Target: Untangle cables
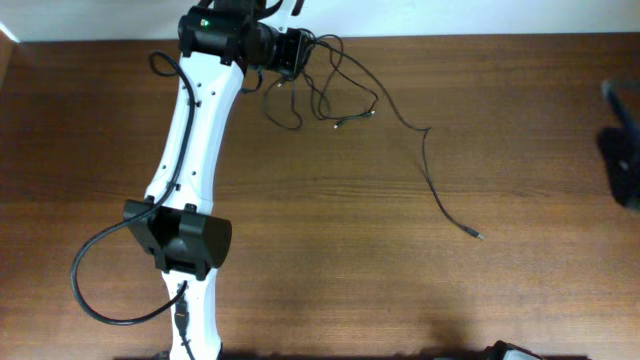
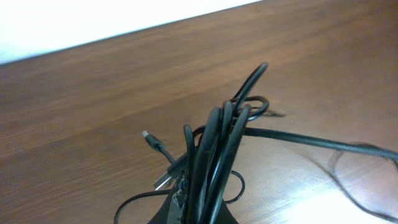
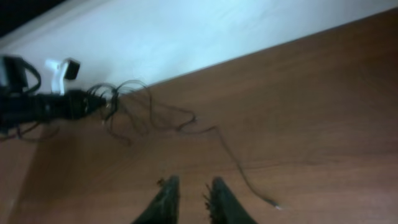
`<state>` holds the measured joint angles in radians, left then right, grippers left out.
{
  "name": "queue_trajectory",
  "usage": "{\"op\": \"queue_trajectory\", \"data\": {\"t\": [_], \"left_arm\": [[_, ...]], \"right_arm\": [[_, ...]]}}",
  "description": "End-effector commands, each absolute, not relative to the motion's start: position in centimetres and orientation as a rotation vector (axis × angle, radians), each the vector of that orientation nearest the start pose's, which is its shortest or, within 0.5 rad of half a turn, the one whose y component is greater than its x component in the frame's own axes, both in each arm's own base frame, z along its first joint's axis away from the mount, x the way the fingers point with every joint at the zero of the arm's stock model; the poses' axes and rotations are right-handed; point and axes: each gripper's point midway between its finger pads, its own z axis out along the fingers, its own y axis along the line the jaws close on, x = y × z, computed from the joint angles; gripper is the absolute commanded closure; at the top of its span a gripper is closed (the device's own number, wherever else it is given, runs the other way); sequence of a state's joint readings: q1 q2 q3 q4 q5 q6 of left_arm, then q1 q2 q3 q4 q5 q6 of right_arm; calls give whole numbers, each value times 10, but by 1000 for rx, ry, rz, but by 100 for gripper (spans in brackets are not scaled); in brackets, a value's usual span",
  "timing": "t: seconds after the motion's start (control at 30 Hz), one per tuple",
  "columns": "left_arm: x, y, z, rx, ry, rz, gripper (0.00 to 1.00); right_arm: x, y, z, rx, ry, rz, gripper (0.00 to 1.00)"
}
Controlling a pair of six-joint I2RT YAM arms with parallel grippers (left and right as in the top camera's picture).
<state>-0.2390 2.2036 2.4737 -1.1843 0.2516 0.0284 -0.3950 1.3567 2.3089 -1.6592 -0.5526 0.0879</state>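
The cables [image 1: 322, 92] are thin black cords bunched at the table's far edge. My left gripper [image 1: 293, 52] is shut on the bunch. In the left wrist view several strands [image 2: 217, 134] run up between the left gripper's [image 2: 202, 190] jaws, and two silvery plugs [image 2: 161, 181] hang on the left. One long strand [image 1: 425, 160] trails right and towards the front, ending in a small plug [image 1: 478, 236]. My right gripper [image 3: 191, 186] hovers above the table with its fingers a little apart and nothing between them. It is far from the bunch [image 3: 124, 102].
The white left arm [image 1: 185, 150] reaches from the front edge to the far edge, with its own thick black cable [image 1: 95, 290] looping on the left. A dark blurred shape [image 1: 620, 145] at the right edge is the raised right arm. A white wall [image 3: 205, 37] borders the table's far edge.
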Motion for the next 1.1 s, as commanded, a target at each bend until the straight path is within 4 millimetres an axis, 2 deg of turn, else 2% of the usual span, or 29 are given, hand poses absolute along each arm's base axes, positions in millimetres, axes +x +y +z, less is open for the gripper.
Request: {"op": "queue_trajectory", "data": {"t": [0.0, 0.03, 0.13, 0.2, 0.23, 0.37, 0.43, 0.5, 0.67, 0.77, 0.87, 1.07], "left_arm": [[496, -215, 283, 551, 2364, -788, 100], [487, -229, 299, 601, 2303, -923, 100], [472, -248, 326, 679, 2185, -1148, 100], [467, -256, 339, 638, 2163, -1281, 100], [467, -257, 341, 622, 2165, -1303, 100], [464, -261, 348, 513, 2204, -1416, 100], [457, -264, 353, 537, 2186, -1486, 100], [445, -269, 363, 572, 2156, -1596, 100], [433, -270, 373, 521, 2175, -1755, 100], [422, -271, 383, 572, 2131, -1855, 100], [423, -270, 384, 540, 2150, -1874, 100], [411, -262, 400, 579, 2088, -2028, 99]], "right_arm": [[265, 27, 449, 26, 2236, 703, 59], [278, 39, 439, -22, 2282, 759, 55], [299, 70, 421, -147, 2350, 847, 50], [316, 95, 408, -245, 2381, 888, 50], [320, 101, 404, -267, 2390, 893, 50], [356, 147, 365, -380, 2476, 917, 50], [371, 157, 355, -394, 2478, 877, 50], [387, 178, 353, -471, 2423, 828, 48], [396, 191, 350, -560, 2380, 675, 44], [397, 195, 352, -591, 2359, 669, 44], [396, 195, 352, -601, 2359, 669, 44], [390, 209, 352, -773, 2293, 634, 45]]}}
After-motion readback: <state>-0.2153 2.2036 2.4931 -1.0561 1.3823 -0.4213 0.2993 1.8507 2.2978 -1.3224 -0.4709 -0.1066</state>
